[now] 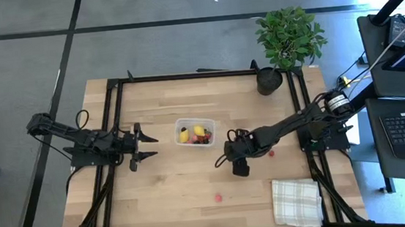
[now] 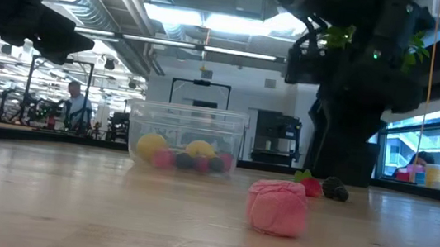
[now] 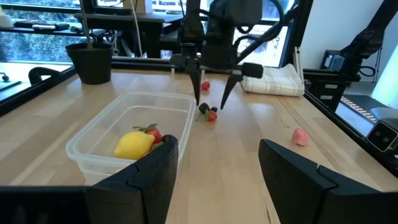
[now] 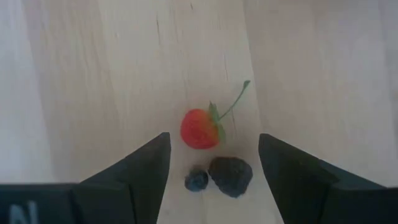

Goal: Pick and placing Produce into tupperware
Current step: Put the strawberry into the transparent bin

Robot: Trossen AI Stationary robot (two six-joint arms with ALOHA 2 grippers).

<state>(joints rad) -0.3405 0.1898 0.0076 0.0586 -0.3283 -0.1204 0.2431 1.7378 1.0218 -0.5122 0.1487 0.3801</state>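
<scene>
Just beside the tupperware (image 1: 195,132), the right hand (image 3: 211,102) hangs spread over a red berry (image 4: 200,129), needing to drop and pinch it.

I read the tupperware (image 1: 195,132) as clear and colourless, holding yellow, red and dark produce (image 3: 138,142). Beneath my right gripper (image 4: 213,171) I see a red strawberry (image 4: 200,129) with a green stem, a dark berry (image 4: 231,175) and a blue one (image 4: 196,180). I note a pink piece (image 2: 278,207), a light wood table (image 1: 164,183), a checked white cloth (image 1: 297,201) and a green plant (image 1: 289,35).
</scene>
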